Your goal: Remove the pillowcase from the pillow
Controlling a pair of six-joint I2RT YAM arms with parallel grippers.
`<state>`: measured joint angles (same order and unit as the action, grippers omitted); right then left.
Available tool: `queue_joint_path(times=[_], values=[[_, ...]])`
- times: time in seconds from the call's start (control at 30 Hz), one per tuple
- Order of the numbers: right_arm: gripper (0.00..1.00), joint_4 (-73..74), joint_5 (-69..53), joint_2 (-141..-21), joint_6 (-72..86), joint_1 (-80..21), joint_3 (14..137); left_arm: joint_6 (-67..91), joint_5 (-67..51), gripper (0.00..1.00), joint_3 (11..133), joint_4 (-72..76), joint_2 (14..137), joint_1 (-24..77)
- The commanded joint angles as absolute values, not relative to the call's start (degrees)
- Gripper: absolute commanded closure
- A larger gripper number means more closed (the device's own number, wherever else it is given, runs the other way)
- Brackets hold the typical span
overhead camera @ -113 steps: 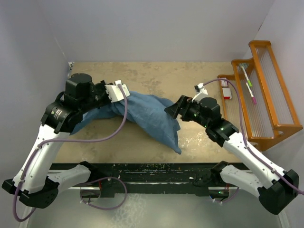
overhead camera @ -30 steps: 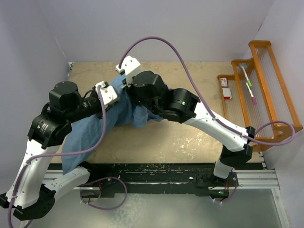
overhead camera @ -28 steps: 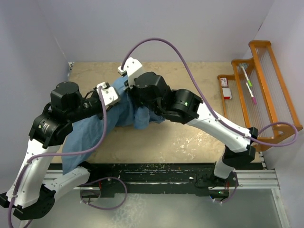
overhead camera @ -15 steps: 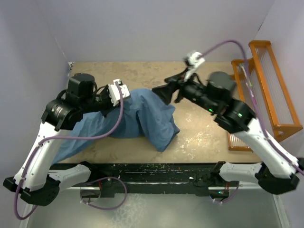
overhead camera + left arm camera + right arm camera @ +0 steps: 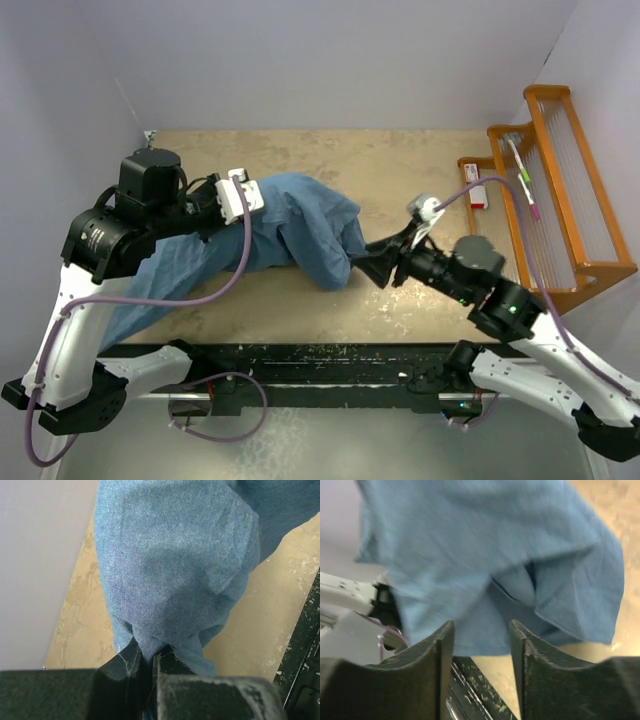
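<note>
Two grippers, taken in turn. Left gripper (image 5: 148, 655): closed narrow on a bunched fold of the slate-blue pillowcase (image 5: 175, 570), the cloth ballooning out beyond the pinch. Below it, tan table (image 5: 280, 600). Seen from above, holding that fold on the left half of the table, with the wrinkled cloth spreading rightward to the middle and trailing back toward the near left edge.

Right gripper (image 5: 481, 627): about half open, nothing between the dark fingers (image 5: 442, 670), pointed at the pillowcase's folded right end. From above, just beside that end, whether touching cannot be told.

Further right, against the wall, an orange wooden rack (image 5: 560, 190) with pens on its upper shelf and a small red-and-white box (image 5: 477, 190) beside it.
</note>
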<state>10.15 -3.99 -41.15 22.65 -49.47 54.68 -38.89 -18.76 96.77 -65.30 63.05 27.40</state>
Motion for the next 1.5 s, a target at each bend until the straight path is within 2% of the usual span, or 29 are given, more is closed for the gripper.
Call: queue_joint_path(times=[0.0,0.37,0.43,0.5,0.57,0.77,0.97,1.2,1.23,1.4,1.47], values=[[0.53,5.3,-1.3,-41.9,27.6,-49.5,46.1,-41.4,-19.2,1.0,103.9,-62.0,62.9,27.2],[0.59,-7.9,-7.8,-56.2,27.8,-49.9,50.2,-41.3,-21.3,1.0,108.0,-66.8,63.1,27.2],[0.53,-8.8,-7.0,-57.4,26.7,-49.9,52.1,-41.9,-23.4,1.0,109.3,-69.2,63.5,27.2],[0.36,-8.4,-5.3,-56.2,25.5,-49.9,53.4,-42.4,-25.4,1.0,111.4,-71.5,63.8,27.2],[0.28,-9.2,-2.0,-53.9,23.7,-49.7,53.4,-43.2,-27.2,1.0,113.0,-73.8,64.1,27.2],[0.25,-6.1,2.9,-56.0,17.9,-48.8,57.0,-44.1,-33.0,1.0,117.3,-79.7,65.6,27.2],[0.25,-10.9,6.7,-57.1,13.8,-48.6,61.7,-47.7,-37.9,1.0,121.8,-88.3,67.9,27.2],[0.31,-8.0,8.4,-66.8,8.2,-48.5,71.7,-48.0,-40.3,1.0,122.3,-88.7,68.0,27.3],[0.34,-8.2,9.4,-68.3,7.6,-48.1,72.6,-48.0,-40.6,1.0,122.3,-88.7,68.1,27.2],[0.64,-10.0,12.4,-75.5,7.1,-43.7,80.9,-48.3,-42.0,1.0,121.9,-88.7,68.6,27.2],[0.67,-13.1,11.7,-76.6,7.5,-42.0,83.4,-50.0,-41.6,1.0,121.1,-88.6,68.6,27.2]])
